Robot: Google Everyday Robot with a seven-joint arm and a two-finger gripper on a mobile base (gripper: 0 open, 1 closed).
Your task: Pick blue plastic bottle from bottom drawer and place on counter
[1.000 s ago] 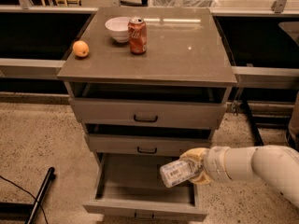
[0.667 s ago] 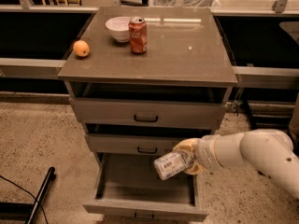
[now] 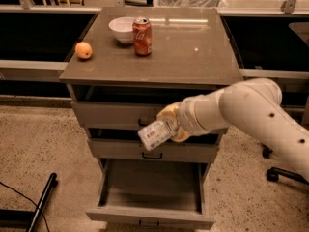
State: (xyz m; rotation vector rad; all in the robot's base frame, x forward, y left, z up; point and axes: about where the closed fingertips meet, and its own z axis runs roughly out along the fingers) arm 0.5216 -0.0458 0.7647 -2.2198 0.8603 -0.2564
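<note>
Gripped the blue plastic bottle point(image 3: 155, 134) in the gripper point(image 3: 173, 127), with jaws closed on one end of it. Held it tilted in mid-air, in front of the middle drawer point(image 3: 145, 151) and the top drawer point(image 3: 111, 114), above the open bottom drawer point(image 3: 149, 215) and below the level of the counter point(image 3: 193, 52). Judged the pick complete: bottle out of the bottom drawer, touching nothing but the jaws, with nothing else to be seen inside the drawer. Judged the placing not yet done: no bottle on the counter. Reached in from the right of the picture with the white arm point(image 3: 251, 110). Counted three things on the counter already: a red soda can point(image 3: 142, 36) and a white bowl point(image 3: 120, 29) just beside each other near the back left, and an orange point(image 3: 83, 50) near the left edge. Saw bare counter across the middle and right, room enough, by the look of it, for the bottle. Reckoned what remained as a lift above the front edge, a move over the bare part, and a release.
</note>
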